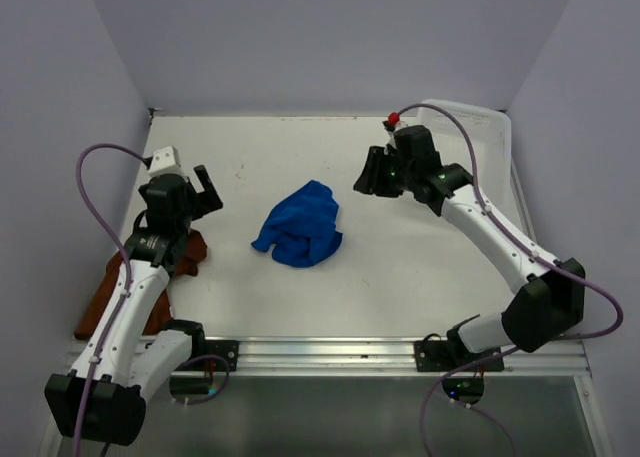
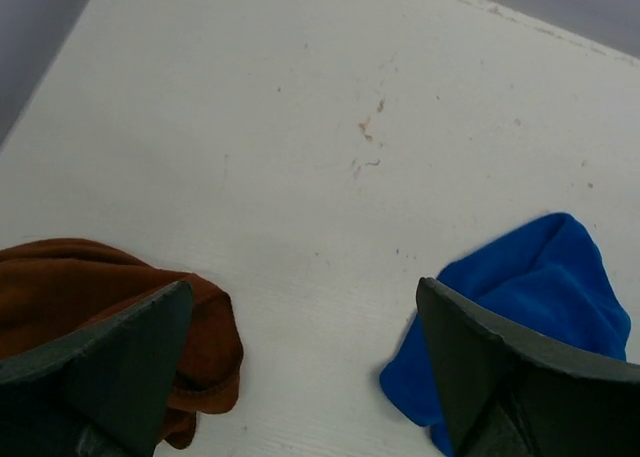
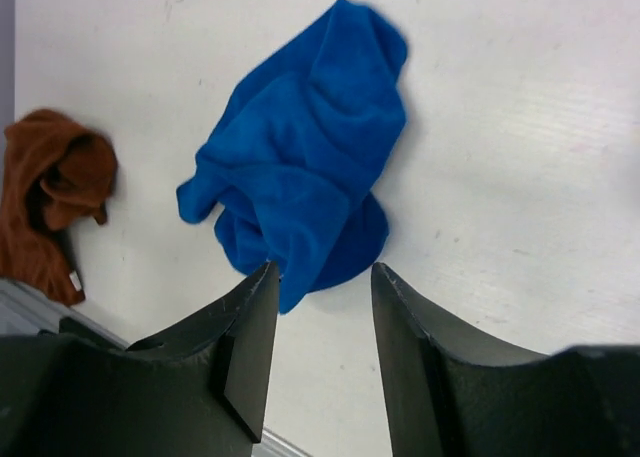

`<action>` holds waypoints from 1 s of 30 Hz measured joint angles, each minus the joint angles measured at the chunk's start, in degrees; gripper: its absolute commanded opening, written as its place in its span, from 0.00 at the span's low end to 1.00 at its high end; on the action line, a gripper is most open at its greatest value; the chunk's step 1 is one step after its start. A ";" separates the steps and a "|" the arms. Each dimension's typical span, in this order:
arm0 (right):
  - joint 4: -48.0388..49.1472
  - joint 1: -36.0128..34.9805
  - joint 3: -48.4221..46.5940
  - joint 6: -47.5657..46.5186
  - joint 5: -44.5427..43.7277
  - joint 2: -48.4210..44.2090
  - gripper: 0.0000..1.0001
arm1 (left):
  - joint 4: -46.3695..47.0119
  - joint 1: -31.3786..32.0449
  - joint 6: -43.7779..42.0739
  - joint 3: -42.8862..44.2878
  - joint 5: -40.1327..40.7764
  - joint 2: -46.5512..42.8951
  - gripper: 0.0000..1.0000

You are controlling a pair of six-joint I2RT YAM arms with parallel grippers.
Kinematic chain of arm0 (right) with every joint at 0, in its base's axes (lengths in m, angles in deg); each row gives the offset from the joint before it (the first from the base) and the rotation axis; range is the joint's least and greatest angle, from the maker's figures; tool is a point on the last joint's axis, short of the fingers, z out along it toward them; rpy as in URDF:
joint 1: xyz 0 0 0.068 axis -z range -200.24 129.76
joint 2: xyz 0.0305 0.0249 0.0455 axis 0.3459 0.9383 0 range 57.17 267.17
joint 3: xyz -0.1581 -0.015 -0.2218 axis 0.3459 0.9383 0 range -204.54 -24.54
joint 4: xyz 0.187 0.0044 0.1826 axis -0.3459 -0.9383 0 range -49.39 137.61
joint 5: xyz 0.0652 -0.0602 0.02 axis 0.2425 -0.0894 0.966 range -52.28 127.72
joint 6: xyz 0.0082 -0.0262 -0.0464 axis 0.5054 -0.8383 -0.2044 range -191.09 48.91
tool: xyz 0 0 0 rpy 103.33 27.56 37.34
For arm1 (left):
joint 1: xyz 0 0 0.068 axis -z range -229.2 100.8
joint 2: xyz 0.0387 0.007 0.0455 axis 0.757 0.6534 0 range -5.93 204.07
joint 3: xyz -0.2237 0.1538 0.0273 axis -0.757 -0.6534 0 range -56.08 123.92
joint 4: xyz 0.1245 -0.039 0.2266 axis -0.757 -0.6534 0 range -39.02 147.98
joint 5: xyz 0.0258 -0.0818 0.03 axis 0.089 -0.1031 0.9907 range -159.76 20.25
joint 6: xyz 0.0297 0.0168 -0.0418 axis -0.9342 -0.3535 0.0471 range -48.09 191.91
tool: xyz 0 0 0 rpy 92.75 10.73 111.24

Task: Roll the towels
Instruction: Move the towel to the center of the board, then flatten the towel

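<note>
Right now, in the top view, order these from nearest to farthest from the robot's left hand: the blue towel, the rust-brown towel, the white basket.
Measured from the left hand:
1. Rust-brown towel, beside the left arm at the table's left edge.
2. Blue towel, mid-table, to the hand's right.
3. White basket, far right back corner.

The blue towel [image 1: 300, 225] lay crumpled mid-table, with bare table [image 1: 260, 147] on every side of it. The far edge and far left corner were open for a gripper to pass. The brown towel [image 1: 196, 252] crowded the near left edge beneath the left arm [image 1: 135, 277]. A white basket [image 1: 465, 105] filled the far right corner behind the right arm [image 1: 490, 227].
</note>
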 measured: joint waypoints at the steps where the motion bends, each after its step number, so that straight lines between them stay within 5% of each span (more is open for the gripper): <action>1: 0.94 1.33 0.68 0.02 0.04 -1.29 0.38 | 0.31 0.00 -0.11 0.00 -1.55 0.92 0.95; 4: 3.96 4.70 3.50 0.39 -0.39 -3.28 0.30 | 0.90 -0.02 -0.66 0.00 -7.17 4.92 0.94; 13: 6.84 6.84 5.05 -1.81 -4.83 10.01 0.29 | 2.64 -0.02 -0.11 -1.53 -18.01 11.87 0.93; 30: 7.15 8.41 -2.95 -6.60 -23.08 21.40 0.40 | 5.09 3.87 3.32 -4.33 -17.90 12.50 0.96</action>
